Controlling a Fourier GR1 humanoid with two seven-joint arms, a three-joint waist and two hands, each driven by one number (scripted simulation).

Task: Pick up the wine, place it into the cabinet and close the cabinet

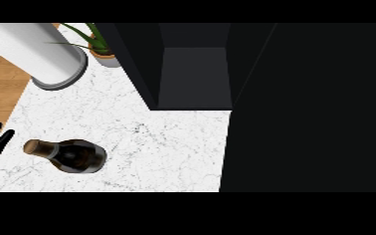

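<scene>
The wine bottle [71,155] is dark glass with a brown cork top. It stands on the white marble counter [161,144] at the lower left, seen from above, its neck towards the left. The black cabinet [195,74] stands at the back with its inside showing, dark and with nothing in it. Its open door [301,109] fills the right side of the view. A thin black sliver of my left hand [4,138] shows at the left edge, a little left of the bottle and apart from it. My right hand does not show.
A tall white cylinder [40,52] with a grey base stands at the back left. A small potted plant [103,50] sits beside the cabinet's left wall. A wooden strip [11,84] borders the counter on the left.
</scene>
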